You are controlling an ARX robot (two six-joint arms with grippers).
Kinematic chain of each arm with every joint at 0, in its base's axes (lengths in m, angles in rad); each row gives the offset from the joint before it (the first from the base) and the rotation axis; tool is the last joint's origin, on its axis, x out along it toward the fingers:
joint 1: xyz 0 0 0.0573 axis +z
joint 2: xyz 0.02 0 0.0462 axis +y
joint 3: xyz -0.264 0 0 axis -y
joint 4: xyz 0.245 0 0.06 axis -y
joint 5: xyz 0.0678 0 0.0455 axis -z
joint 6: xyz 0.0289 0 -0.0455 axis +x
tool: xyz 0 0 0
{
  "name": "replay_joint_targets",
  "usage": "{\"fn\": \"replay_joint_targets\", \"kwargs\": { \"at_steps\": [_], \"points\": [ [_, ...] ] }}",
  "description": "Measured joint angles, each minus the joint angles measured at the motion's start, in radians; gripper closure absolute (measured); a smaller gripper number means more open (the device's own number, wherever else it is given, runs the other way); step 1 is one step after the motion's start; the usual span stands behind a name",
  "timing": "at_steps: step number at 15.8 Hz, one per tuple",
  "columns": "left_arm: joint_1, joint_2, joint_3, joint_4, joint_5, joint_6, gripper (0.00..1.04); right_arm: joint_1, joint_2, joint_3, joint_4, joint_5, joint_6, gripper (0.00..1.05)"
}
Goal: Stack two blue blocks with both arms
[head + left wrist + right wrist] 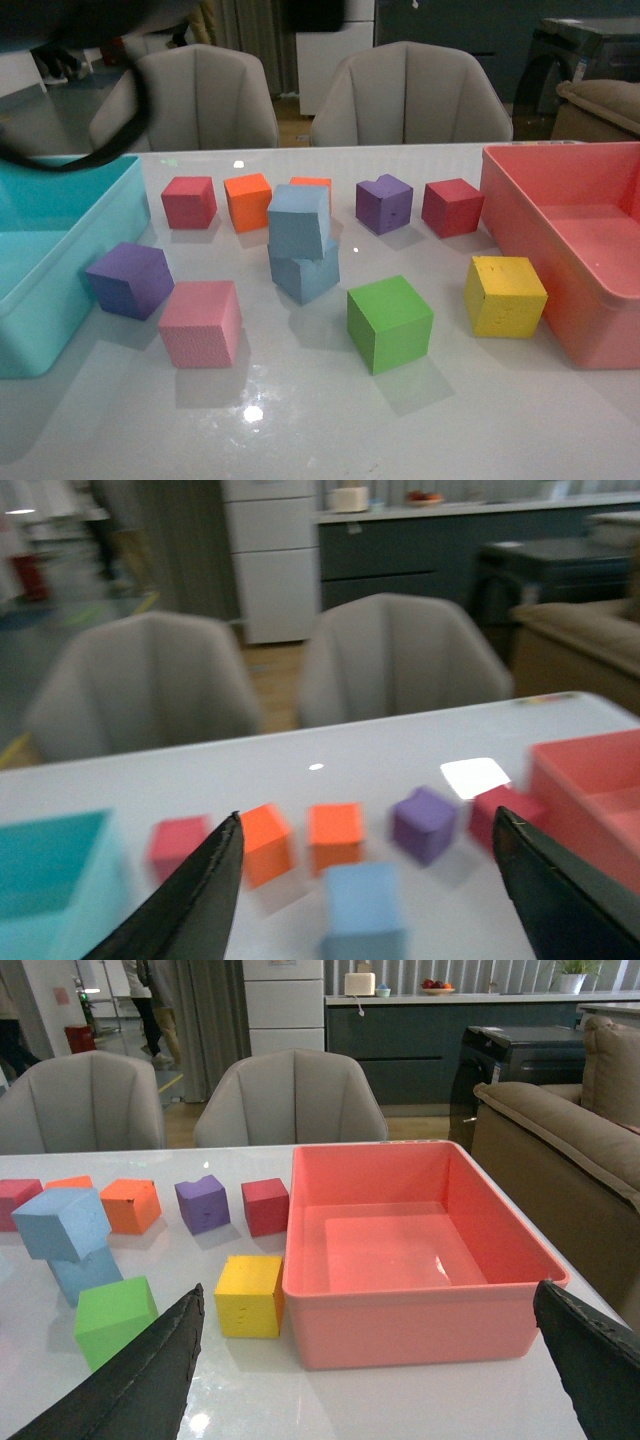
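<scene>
Two pale blue blocks stand stacked mid-table: the upper blue block [299,220] rests askew on the lower blue block [305,272]. The stack also shows in the right wrist view, upper [62,1222] on lower [85,1270], and blurred in the left wrist view [362,907]. My left gripper [365,880] is open and empty, raised high on the near side of the stack. My right gripper [365,1360] is open and empty, off to the right over the pink bin's near side. Neither gripper shows in the front view; only a blurred dark part of my left arm and a black cable cross its top left.
A teal bin [60,200] stands at the left, a pink bin [520,200] at the right. Around the stack lie red [189,201], orange [248,201], purple [384,203], dark red [452,207], purple [130,279], pink [201,322], green [389,323] and yellow [505,295] cubes. Two chairs stand behind the table.
</scene>
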State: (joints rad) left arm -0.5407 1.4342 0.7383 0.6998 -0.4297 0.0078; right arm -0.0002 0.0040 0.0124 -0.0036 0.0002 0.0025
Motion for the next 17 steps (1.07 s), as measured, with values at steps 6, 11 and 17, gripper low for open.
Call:
{"fn": "replay_joint_targets", "kwargs": {
  "at_steps": [6, 11, 17],
  "points": [
    [0.271, -0.455, -0.470, -0.006, 0.162, -0.004, 0.99, 0.000, 0.000, 0.000, 0.000, 0.000, 0.000, 0.06],
    [0.351, -0.584, -0.558, -0.030, 0.231, -0.006, 1.03, 0.000, 0.000, 0.000, 0.000, 0.000, 0.000, 0.06],
    [0.482, -0.822, -0.671, -0.167, 0.386, -0.007, 1.03, 0.000, 0.000, 0.000, 0.000, 0.000, 0.000, 0.06]
  ]
}}
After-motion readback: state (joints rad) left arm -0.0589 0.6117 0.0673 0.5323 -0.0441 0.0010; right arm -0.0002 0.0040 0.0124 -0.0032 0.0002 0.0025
